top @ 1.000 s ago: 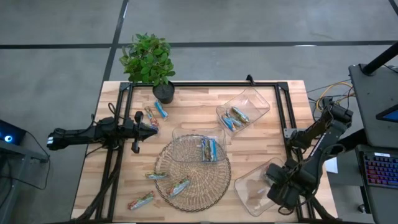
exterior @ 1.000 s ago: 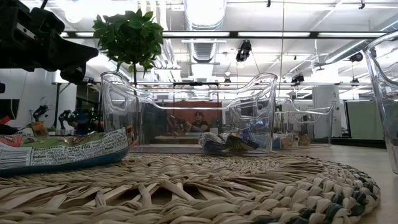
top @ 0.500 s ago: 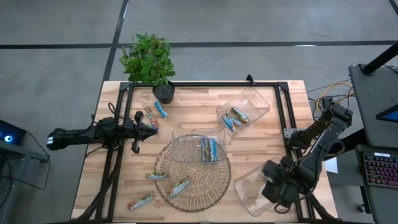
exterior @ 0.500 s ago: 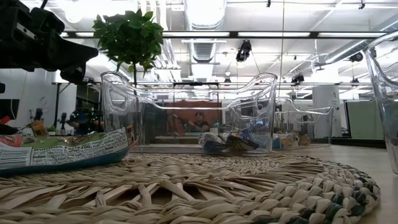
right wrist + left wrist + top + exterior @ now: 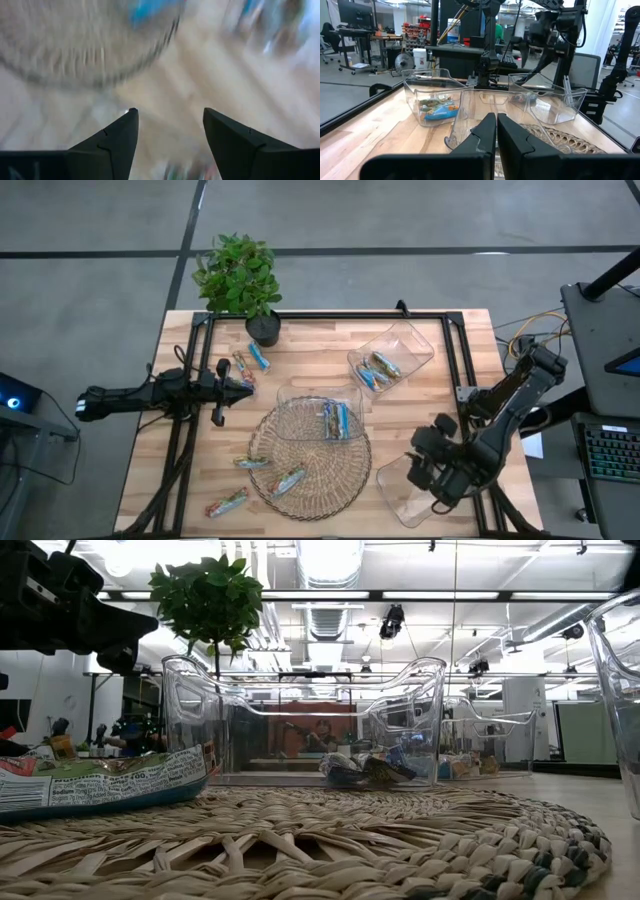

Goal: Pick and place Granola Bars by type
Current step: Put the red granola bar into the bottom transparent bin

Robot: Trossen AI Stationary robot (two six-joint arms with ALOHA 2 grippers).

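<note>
Around the wicker mat the Granola Bars are scattered: two on its near-left part, one beyond its lower left, two by the plant pot. More are held in the tray on the mat and the far tray. Left of the mat, the left claw is pressed together, empty, nearest the pot-side bars, whose long axes run roughly across its reach. Right of the mat, the right claw is spread over a tray holding a bar. Bare surface is left for approach.
</note>
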